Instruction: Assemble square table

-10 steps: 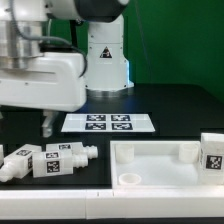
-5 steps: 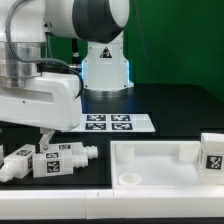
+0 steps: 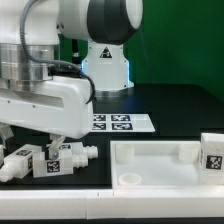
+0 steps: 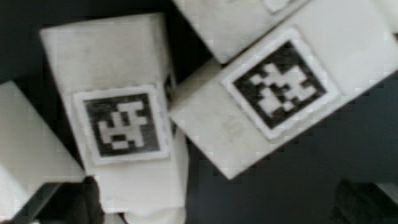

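Over the last second the arm has swung forward and come down on the exterior view's left. The hand [image 3: 46, 141] now hangs low over the cluster of legs [image 3: 62, 160] lying on the black tabletop [image 3: 170, 130], where a moment ago it stood higher and nearer the marker board [image 3: 125, 123]. You can read this as the approach to a further leg pick; one leg already stands in the slab's corner.

The hand's fingers stand wide apart and grip nothing. In the wrist view one tagged leg [image 4: 121, 135] lies close beneath the hand, running lengthways toward the gap between the fingertips. A second leg [image 4: 267, 85] lies at an angle against it — touching or just beside, you can't tell which.

The square slab [image 3: 160, 170] sits well apart from the hand, toward the exterior view's right, rim up. The standing leg [image 3: 212, 152] is at its right-hand end.
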Motion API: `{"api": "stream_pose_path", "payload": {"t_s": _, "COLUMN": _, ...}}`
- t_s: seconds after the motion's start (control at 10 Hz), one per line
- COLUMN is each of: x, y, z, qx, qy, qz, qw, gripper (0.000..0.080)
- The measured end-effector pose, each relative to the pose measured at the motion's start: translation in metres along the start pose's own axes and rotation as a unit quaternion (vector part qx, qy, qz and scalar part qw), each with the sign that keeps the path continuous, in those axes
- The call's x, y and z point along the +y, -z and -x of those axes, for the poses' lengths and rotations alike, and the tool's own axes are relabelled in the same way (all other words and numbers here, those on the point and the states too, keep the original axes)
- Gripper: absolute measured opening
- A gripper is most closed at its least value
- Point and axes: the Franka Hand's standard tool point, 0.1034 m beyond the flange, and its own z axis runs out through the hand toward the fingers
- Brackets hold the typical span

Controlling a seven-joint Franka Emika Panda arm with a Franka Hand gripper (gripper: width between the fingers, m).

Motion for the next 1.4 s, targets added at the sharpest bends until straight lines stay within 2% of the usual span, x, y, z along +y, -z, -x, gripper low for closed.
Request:
{"api": "stream_pose_path", "payload": {"t_s": 0.1, "x": 0.002, "y": 0.000, "z": 0.000, "qx": -0.001, "qy": -0.007, "qz": -0.002, "qw": 1.000, "gripper": 0.0649}}
{"api": "stream_pose_path", "payload": {"t_s": 0.3, "x": 0.022, "y": 0.003, "z": -0.004, "qx": -0.001, "qy": -0.051, "qz": -0.008, "qw": 0.999, "gripper": 0.0649}}
{"api": "stream_pose_path", "payload": {"t_s": 0.5, "x": 0.032, "y": 0.000, "z": -0.005, "qx": -0.003, "qy": -0.103, "qz": -0.021, "qw": 0.994, "gripper": 0.0649}}
{"api": "stream_pose_path", "payload": {"t_s": 0.8, "x": 0.031, "y": -0.002, "z": -0.007, "qx": -0.002, "qy": -0.110, "qz": -0.020, "qw": 0.994, "gripper": 0.0649}}
{"api": "stream_pose_path", "payload": {"t_s": 1.0, "x": 0.028, "y": -0.009, "z": -0.003, "qx": -0.006, "qy": -0.109, "qz": -0.016, "qw": 0.994, "gripper": 0.0649}}
{"api": "stream_pose_path", "payload": {"t_s": 1.4, "x": 0.025, "y": -0.011, "z": -0.003, "qx": -0.005, "qy": -0.110, "qz": -0.016, "qw": 0.994, "gripper": 0.0649}}
